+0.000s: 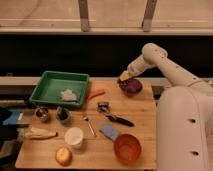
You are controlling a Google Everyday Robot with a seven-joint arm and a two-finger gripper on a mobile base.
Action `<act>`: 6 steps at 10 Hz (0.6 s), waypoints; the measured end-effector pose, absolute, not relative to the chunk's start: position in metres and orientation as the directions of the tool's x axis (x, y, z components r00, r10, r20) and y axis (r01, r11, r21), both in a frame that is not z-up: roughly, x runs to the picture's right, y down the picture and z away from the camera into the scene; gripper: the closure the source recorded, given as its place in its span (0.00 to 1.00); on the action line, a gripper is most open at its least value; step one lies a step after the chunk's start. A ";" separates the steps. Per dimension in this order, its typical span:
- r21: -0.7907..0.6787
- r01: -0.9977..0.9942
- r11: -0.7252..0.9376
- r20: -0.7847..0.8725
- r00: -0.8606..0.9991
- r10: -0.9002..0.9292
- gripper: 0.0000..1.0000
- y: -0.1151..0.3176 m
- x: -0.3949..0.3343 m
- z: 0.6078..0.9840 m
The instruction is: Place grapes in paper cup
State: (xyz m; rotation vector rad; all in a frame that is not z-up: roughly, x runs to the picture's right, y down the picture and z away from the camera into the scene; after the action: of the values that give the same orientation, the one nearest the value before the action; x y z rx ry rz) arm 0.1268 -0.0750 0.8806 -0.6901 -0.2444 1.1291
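A dark reddish-purple bowl stands at the back right of the wooden table (145,115). My gripper (124,77) hangs at its upper left edge, just above it, with the white arm reaching in from the right. The gripper is shut, and the grapes are held in it. The paper cup (74,137), small, white and plain, stands near the table's front left, far from the gripper.
A green tray (50,80) holding a white crumpled thing sits at the back left, with an orange carrot (95,93) beside it. Two dark metal cups (42,114) stand left of centre. An orange bowl (127,147), a blue sponge (109,132), a black-handled tool (119,120) and a yellow fruit (63,156) lie towards the front.
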 end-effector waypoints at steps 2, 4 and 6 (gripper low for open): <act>-0.635 -0.729 0.256 -0.147 0.439 0.886 1.00 -0.089 0.109 0.859; -0.650 -0.719 0.246 -0.153 0.441 0.885 1.00 -0.105 0.099 0.831; -0.660 -0.713 0.234 -0.176 0.451 0.875 1.00 -0.110 0.088 0.817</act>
State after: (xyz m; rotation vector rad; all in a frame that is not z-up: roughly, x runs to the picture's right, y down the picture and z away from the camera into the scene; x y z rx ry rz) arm 0.0878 -0.1100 0.8172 -0.7543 -0.2506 1.1055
